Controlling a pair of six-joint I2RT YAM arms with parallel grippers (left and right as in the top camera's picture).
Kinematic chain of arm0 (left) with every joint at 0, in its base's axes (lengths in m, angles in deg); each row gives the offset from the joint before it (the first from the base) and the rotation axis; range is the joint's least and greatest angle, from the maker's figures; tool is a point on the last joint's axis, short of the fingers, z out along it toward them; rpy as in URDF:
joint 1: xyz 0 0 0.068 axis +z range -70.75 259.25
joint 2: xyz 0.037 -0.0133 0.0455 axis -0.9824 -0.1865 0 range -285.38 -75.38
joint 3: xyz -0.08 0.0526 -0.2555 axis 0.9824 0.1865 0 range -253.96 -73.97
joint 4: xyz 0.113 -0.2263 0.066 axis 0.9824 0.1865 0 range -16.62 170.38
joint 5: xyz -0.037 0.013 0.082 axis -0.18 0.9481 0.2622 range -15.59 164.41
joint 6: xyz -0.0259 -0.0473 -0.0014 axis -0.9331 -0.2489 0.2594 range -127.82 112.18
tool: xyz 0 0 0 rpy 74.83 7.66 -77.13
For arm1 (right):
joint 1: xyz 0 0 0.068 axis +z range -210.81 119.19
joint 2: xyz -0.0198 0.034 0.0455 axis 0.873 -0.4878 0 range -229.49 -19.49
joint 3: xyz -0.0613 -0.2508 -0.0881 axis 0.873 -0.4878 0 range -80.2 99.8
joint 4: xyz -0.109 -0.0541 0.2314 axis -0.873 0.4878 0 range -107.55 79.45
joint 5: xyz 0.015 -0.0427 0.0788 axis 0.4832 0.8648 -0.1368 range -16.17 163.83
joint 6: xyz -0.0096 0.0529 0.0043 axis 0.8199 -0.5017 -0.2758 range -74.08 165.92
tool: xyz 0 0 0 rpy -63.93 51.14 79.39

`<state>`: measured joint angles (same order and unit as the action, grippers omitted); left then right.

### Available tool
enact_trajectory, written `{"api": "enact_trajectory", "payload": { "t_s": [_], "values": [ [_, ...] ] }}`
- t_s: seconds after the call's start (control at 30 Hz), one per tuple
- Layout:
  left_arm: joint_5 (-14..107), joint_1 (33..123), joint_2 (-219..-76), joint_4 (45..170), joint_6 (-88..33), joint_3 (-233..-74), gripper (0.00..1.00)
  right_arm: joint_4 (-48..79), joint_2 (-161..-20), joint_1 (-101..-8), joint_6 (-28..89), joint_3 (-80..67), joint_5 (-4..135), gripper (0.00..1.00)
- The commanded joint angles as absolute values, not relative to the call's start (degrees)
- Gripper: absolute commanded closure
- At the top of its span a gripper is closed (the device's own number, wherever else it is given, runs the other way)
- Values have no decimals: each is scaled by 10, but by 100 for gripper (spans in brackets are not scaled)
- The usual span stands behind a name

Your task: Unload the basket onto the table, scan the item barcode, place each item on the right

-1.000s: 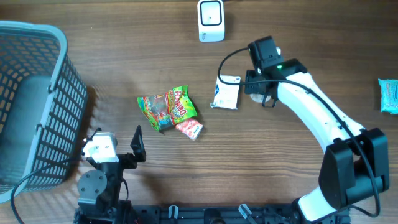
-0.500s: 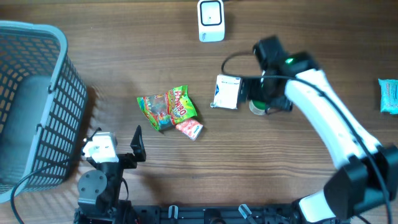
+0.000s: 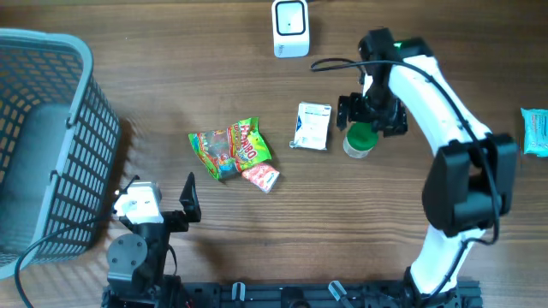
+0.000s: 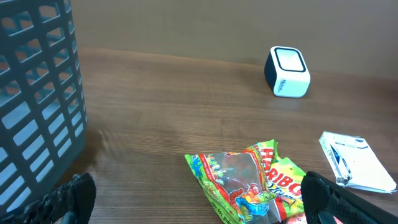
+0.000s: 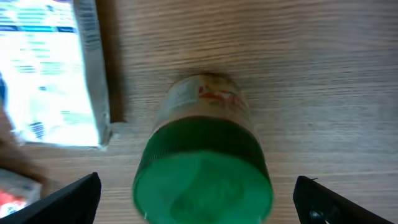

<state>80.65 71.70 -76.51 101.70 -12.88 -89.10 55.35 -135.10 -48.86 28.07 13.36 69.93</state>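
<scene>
Right pincer, released, over the upright jar right of worktop centre, just beside a packet: pickup step, by appearance; next, descend, clench the jar, turn its label toward the scanner at the far edge.

Soft, even light falls on the brown wooden tabletop in the overhead view, which is sharp except for the motion-blurred right arm and gripper. The blue-grey plastic mesh basket throws a faint, diffuse shadow to its right, at the left of the frame. The left wrist view is equally bright, with the dark fingertips in its lower corners blurred. In the right wrist view the green-lidded jar at lower centre is out of focus and the white printed packet at upper left is smeared, with a narrow dark shadow along its right edge
</scene>
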Motion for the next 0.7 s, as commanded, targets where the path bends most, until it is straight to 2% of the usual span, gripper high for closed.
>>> {"api": "enact_trajectory", "payload": {
  "t_s": [0.0, 0.2, 0.53, 0.63, 0.67],
  "values": [
    [815, 714, -762, 1016, -132, -887, 0, 551, -1364, -486, 296, 124, 692, 0],
    [815, 714, -762, 1016, -132, -887, 0, 458, -1366, -487, 325, 49, 694, 0],
    [815, 714, -762, 1016, -132, -887, 0, 450, -1433, -487, 464, 46, 697, 4],
    [815, 714, -762, 1016, -132, -887, 0, 452, -1433, -486, 492, 46, 700, 16],
    [815, 714, -762, 1016, -132, -887, 0, 453, -1433, -486, 491, 46, 703, 23]
  ]
}}
